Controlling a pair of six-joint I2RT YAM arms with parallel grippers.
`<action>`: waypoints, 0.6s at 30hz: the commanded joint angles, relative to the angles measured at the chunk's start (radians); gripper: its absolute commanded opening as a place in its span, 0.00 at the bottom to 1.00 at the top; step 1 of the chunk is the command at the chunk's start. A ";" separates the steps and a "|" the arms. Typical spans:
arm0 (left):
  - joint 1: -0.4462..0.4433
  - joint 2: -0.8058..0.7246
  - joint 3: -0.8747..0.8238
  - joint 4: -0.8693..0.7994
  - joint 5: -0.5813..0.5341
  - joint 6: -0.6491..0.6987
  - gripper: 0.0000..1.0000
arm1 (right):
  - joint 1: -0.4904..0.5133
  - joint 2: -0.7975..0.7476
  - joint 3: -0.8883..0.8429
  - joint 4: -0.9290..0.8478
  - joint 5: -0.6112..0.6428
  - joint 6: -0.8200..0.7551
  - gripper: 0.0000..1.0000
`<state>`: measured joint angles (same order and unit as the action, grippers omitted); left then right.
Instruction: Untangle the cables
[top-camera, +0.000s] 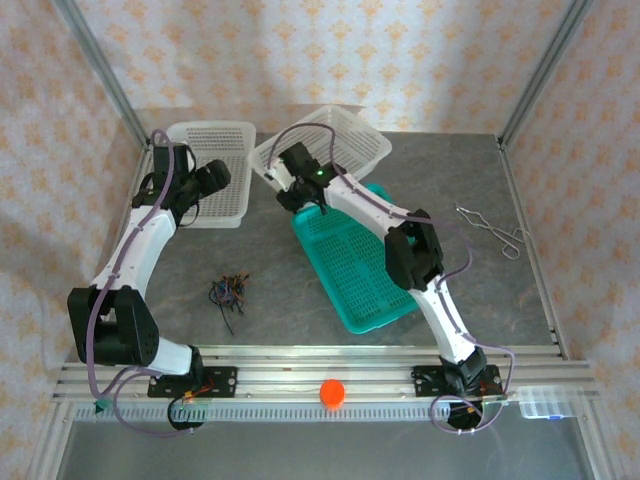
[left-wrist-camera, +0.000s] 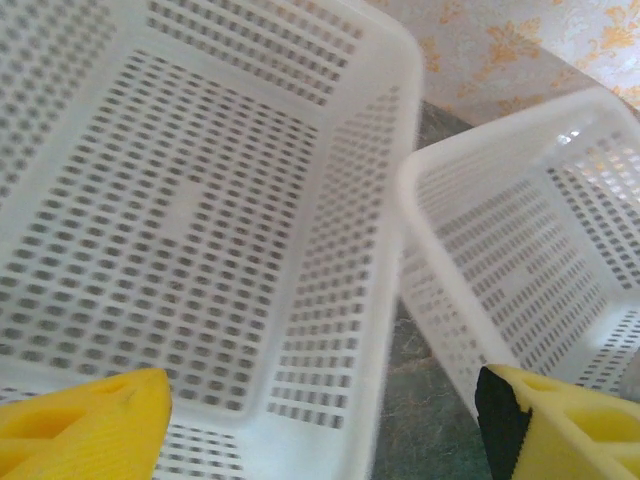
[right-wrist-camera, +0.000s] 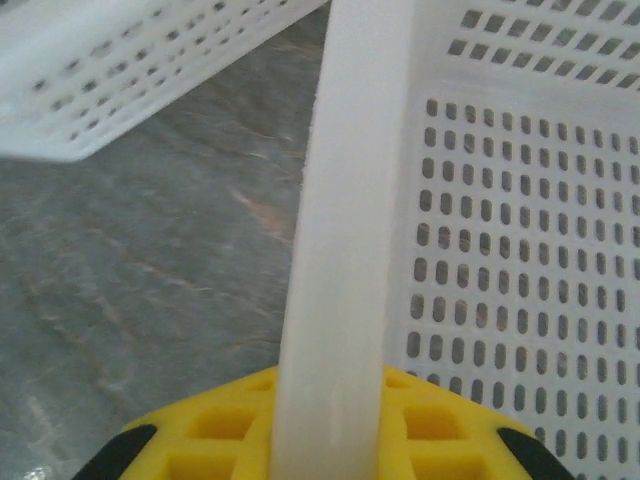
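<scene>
The cables (top-camera: 228, 291) lie in a small dark tangle of black, red and blue wire on the grey table, in front of the left arm and away from both grippers. My left gripper (top-camera: 214, 180) (left-wrist-camera: 320, 430) hovers open over the right edge of the flat white basket (top-camera: 210, 150) (left-wrist-camera: 190, 210), with nothing between its yellow fingers (left-wrist-camera: 85, 425). My right gripper (top-camera: 300, 168) (right-wrist-camera: 330, 400) is shut on the near rim (right-wrist-camera: 345, 230) of the second white basket (top-camera: 325, 140) (left-wrist-camera: 520, 250), which is tilted up off the table.
A teal basket (top-camera: 372, 315) lies under and in front of the tilted basket, in the middle of the table. Silver forceps (top-camera: 495, 230) lie at the right. An orange ball (top-camera: 332, 392) sits on the front rail. Metal frame posts stand at the back corners.
</scene>
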<state>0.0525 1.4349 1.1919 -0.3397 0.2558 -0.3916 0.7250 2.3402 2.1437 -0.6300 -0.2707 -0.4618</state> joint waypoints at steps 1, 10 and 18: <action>-0.001 0.015 0.032 0.006 0.029 0.031 0.83 | 0.043 -0.088 -0.065 0.065 -0.110 -0.159 0.11; -0.059 0.126 0.149 -0.055 -0.016 0.118 0.87 | 0.033 -0.170 -0.086 0.112 -0.099 -0.073 0.60; -0.062 0.248 0.265 -0.081 -0.082 0.148 0.88 | -0.074 -0.297 -0.201 0.264 -0.031 0.369 0.61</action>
<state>-0.0109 1.6398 1.4006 -0.3805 0.2207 -0.2810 0.7002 2.1365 2.0006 -0.4580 -0.3641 -0.3336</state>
